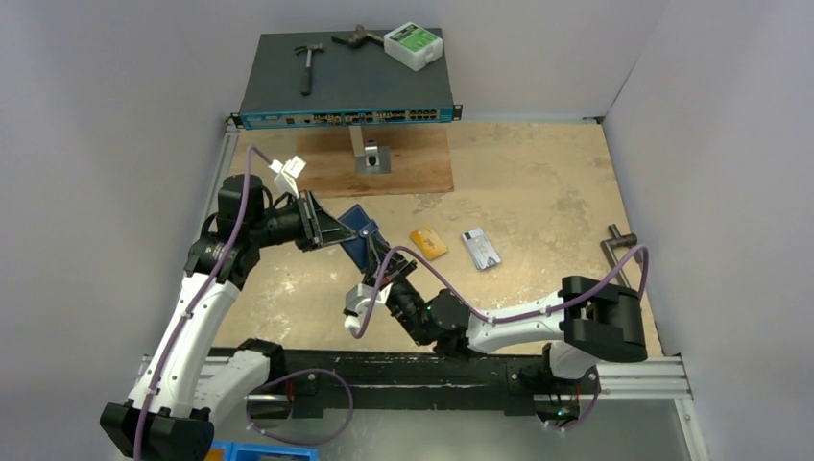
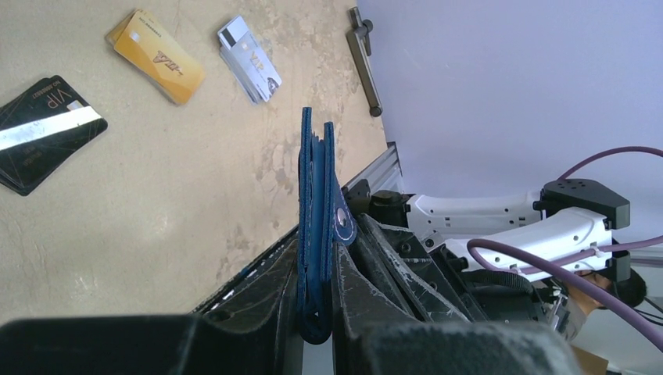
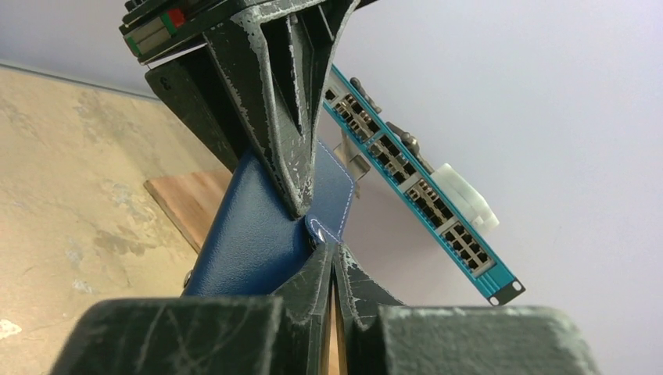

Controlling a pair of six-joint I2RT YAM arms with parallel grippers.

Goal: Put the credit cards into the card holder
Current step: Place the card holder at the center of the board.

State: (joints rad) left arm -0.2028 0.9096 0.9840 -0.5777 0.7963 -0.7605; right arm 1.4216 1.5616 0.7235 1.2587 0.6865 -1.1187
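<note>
Both arms meet left of the table's (image 1: 538, 192) middle. The left gripper (image 1: 344, 233) is clamped on the holder (image 3: 258, 242) and has it lifted off the tabletop. The holder is folded flat and sticks straight out of the fingers. Its long axis runs from far-left to near-right, and the snap tab (image 2: 342, 223) faces the right arm.

The right gripper (image 3: 327, 248) comes up from below with its jaws drawn in to a hairline slit, tips right against the holder's snap tab. Can't tell if it's actually pinching anything.

The gold cards (image 1: 428, 242) and silver card (image 1: 481, 248) lie flat just right of the holder, near each other but apart. Both are angled the same way, long axes running far-left to near-right. The black card (image 2: 47, 129) only shows in the left wrist view, lying apart from the gold ones.

For room, walls close in the left, right and back. A network switch (image 1: 346, 82) sits along the far edge with a plywood board (image 1: 403, 163) in front of it. A stretch of tan tabletop lies between the silver card and a metal handle (image 1: 619, 245) near the right edge.
</note>
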